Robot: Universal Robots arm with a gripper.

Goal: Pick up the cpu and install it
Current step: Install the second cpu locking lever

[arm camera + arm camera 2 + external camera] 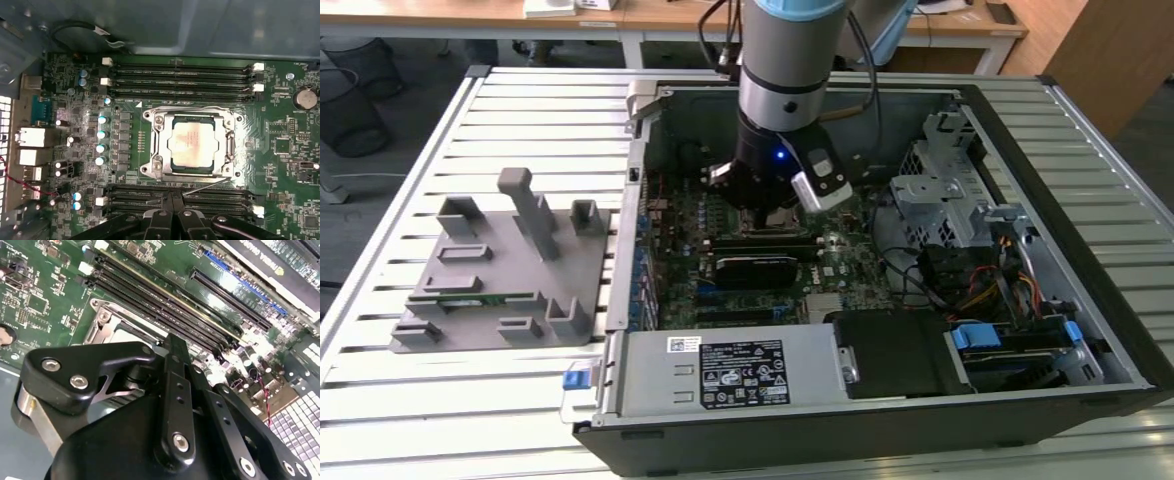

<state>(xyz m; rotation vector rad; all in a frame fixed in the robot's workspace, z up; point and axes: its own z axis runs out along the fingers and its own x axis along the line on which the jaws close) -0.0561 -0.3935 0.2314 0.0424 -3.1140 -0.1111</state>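
the small square silvery-topped cpu [193,146] sits in the black metal-framed motherboard socket [157,145], so placing looks done. my black gripper [172,216] hovers above, shut on nothing. next move needs gentle clearance.

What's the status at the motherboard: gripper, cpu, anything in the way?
Gripper low over the motherboard, holding nothing visible. Cpu seated in the socket, silvery top exposed. Nothing lying over it.

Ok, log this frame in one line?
arm: inside open computer case | gripper: over motherboard, beside socket | cpu: seated in socket
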